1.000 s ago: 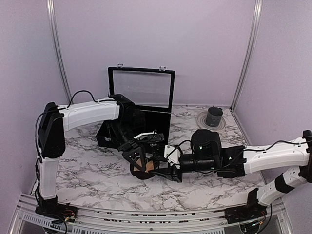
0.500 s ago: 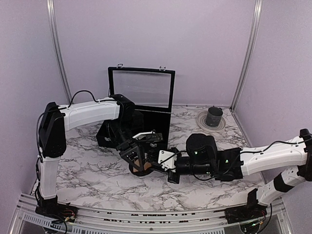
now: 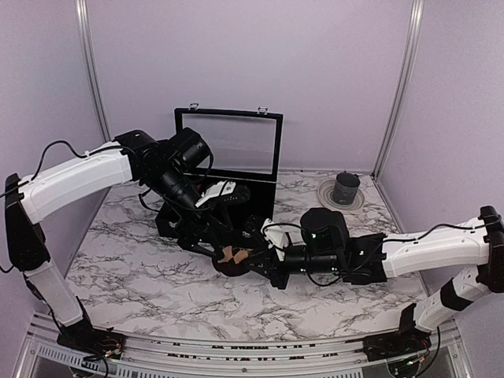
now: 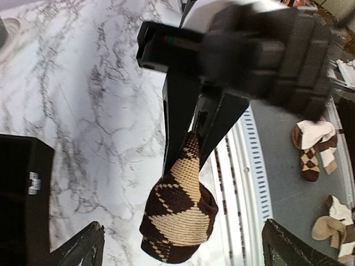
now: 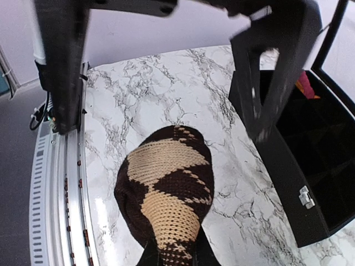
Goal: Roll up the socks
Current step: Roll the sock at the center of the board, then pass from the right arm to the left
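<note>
Argyle sock (image 5: 166, 188) clamped in right gripper (image 5: 169, 252); left gripper (image 4: 182, 224) wide apart above it

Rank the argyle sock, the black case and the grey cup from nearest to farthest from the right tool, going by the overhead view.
1. argyle sock: pinched in the right tool, at its tip toward the table's middle.
2. black case: just behind the tool, toward the back wall, lid standing open.
3. grey cup: farthest, in the back right corner.
</note>
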